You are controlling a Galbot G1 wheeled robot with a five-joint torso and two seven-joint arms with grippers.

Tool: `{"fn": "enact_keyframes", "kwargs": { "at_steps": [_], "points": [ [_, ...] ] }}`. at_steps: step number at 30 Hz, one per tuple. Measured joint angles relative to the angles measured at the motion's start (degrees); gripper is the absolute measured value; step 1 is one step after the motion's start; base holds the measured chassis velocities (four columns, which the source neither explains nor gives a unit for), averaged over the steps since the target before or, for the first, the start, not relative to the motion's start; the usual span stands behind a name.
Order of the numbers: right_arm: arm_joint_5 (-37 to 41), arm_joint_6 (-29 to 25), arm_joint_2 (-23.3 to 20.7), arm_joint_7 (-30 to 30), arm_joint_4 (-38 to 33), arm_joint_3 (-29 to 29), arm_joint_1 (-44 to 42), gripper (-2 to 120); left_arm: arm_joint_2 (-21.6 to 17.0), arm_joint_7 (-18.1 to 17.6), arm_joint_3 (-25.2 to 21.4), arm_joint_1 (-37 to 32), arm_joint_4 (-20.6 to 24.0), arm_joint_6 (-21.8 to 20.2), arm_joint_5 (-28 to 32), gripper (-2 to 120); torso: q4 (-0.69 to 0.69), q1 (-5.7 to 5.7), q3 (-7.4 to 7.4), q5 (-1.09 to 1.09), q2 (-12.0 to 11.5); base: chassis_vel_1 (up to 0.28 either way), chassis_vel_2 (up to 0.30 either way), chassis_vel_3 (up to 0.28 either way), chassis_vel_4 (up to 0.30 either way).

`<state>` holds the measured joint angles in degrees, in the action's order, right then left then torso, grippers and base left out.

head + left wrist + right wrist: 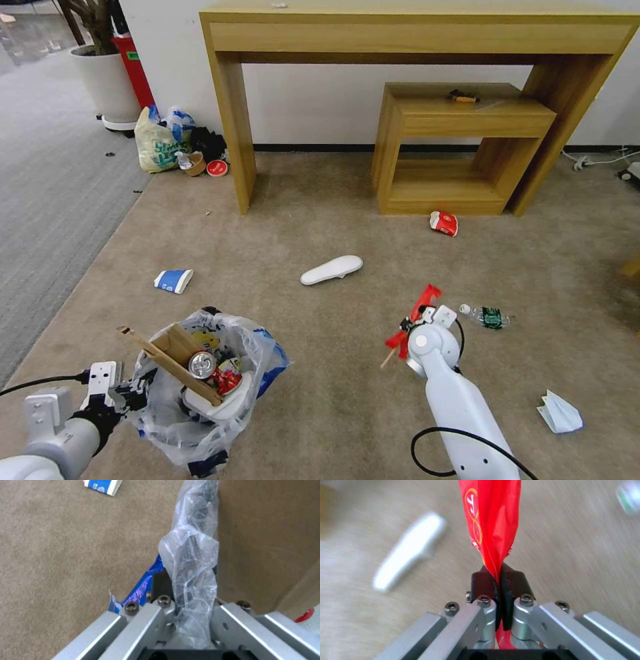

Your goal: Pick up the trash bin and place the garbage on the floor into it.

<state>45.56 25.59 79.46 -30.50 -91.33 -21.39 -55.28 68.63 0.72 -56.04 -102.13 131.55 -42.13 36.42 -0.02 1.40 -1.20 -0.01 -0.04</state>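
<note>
The trash bin (200, 393), black and lined with a crinkly clear bag, is held up off the beige floor (320, 220) at the lower left. It holds brown cardboard (175, 347), a crushed can (201, 365), a red wrapper and a white insole. My left gripper (137, 393) is shut on its bag-covered rim (190, 580). My right gripper (408, 325) is shut on a red wrapper (490, 522), lifted above the carpet. Garbage lying about: a white insole (331, 269), a blue-white cup (173, 280), a plastic bottle (487, 317), a red packet (444, 223), a white tissue (559, 412).
A tall wooden console (413, 33) and a low wooden side table (460, 120) stand against the far wall. A yellowish-green tied bag (158, 143) with cups sits by the console's left leg. Grey striped carpet (47, 173) borders the left side. A planter (107, 83) stands far left.
</note>
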Motion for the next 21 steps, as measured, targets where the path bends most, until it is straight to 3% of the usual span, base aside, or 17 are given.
{"fn": "enact_keyframes", "kwargs": {
  "at_steps": [1,5,10,14,17,21],
  "points": [
    [0.0,0.0,0.0,0.0,0.0,0.0,0.0,0,0.0,0.0,0.0,0.0,0.0,0.0,0.0,0,0.0,0.0,0.0,0.0,0.0,0.0,0.0,0.0,0.0],
    [-9.3,-3.6,-2.9,13.8,-8.4,3.5,-0.4,0,-0.7,-3.0,1.0,1.5,0.0,0.0,2.0,0,0.0,0.0,0.0,0.0,0.0,0.0,0.0,0.0,0.0],
    [-12.7,-6.3,-5.9,21.9,-14.3,8.3,1.5,0,-1.5,-5.1,1.7,2.7,-0.2,0.0,3.2,0,0.0,-0.01,0.0,0.01,0.0,0.0,0.0,0.0,0.0],
    [-10.8,-7.5,-9.7,28.0,-18.7,13.8,7.3,0,-2.5,-8.2,2.8,3.5,-0.4,0.0,4.7,0,0.01,0.0,0.0,0.0,0.0,0.0,0.0,0.0,0.0],
    [-4.4,-7.5,-14.0,32.9,-21.4,18.8,16.0,0,-3.1,-10.0,4.0,4.1,-0.7,0.0,5.2,0,0.01,0.0,0.0,-0.01,0.0,0.0,0.0,0.0,0.0],
    [1.1,-6.6,-15.5,34.2,-23.0,22.8,20.1,0,-3.4,-11.6,5.1,4.9,-1.0,0.0,5.5,0,0.01,0.0,0.0,0.0,0.0,0.0,0.0,0.0,0.0]
  ]
}}
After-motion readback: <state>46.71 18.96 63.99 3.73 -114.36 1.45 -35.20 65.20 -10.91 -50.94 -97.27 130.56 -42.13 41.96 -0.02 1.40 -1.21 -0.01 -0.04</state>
